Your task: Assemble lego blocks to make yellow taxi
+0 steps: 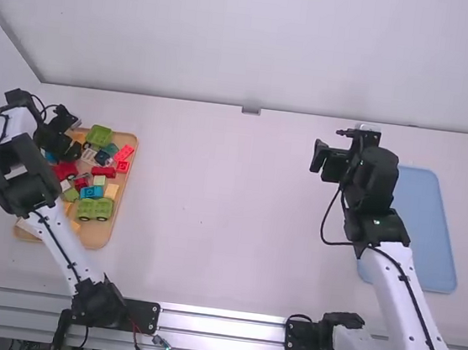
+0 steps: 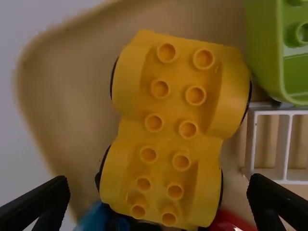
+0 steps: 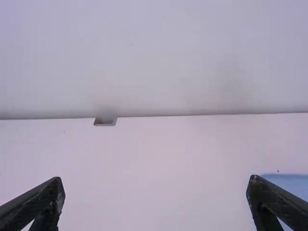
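Yellow wheeled base (image 2: 168, 130) has bare studs, nothing stacked on it. My read: taxi's at the very start, zero joins made.

Left to do, as I judge it: lift the base out, set it somewhere workable, pick the taxi parts, press them on. Which parts count, can't tell.

Location: base sits in the wooden tray (image 1: 131, 163), at 9 o'clock from the table centre. Within that tray I'd put it around 11 o'clock, under the left gripper (image 2: 158, 185); the arm covers that corner in the high view. It's studs up, wheels along both flanks. Neighbours: green block (image 2: 264, 53) just beside one end, white frame (image 2: 279, 110) close to the same flank, red piece (image 2: 233, 222) and blue piece (image 2: 98, 219) by the other end.

Left fingers: wide apart, nothing pinched, no contact visible. Base looks wide for the opening, so I'd square the jaws to it before closing. Risk: a fingertip catching the frame or green block.

Right gripper (image 3: 156, 185): fingers spread wide too, holding nothing. It hangs over the table at about 2 o'clock from centre, near the blue tray (image 1: 426, 235) at 3 o'clock.
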